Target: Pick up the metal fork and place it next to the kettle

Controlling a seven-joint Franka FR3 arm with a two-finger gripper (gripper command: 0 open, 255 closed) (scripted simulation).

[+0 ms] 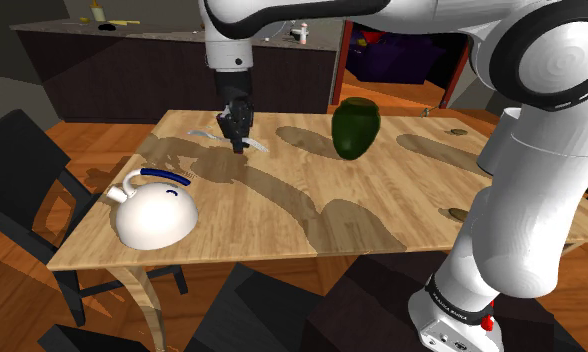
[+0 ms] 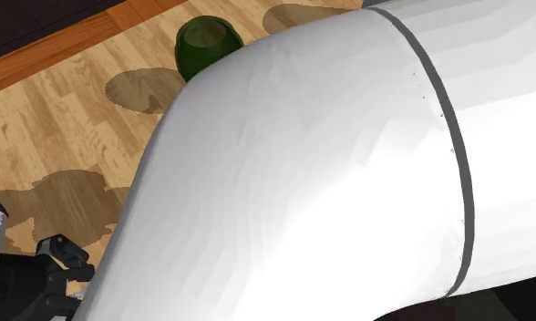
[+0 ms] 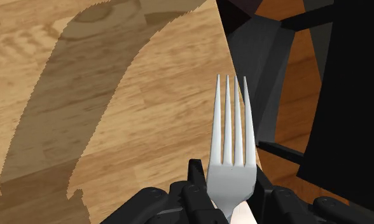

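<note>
A silvery fork (image 3: 231, 137) is clasped at its neck between the two black fingers of my gripper (image 3: 230, 191), its tines reaching out over the wooden table's edge. In the shoulder view the gripper (image 1: 240, 140) points down at the far side of the table (image 1: 282, 215), and the fork (image 1: 260, 146) shows as a pale sliver beside the fingers, close to the top. The white kettle (image 1: 157, 212) with a blue-topped handle stands near the table's front left corner, well apart from the gripper.
A dark green vase (image 1: 355, 127) (image 2: 205, 41) stands on the table to the right of the gripper. Black chairs (image 1: 22, 170) flank the table's left side, and a dark counter (image 1: 132, 60) runs behind. My white arm (image 2: 330, 173) looms large in the second exterior view.
</note>
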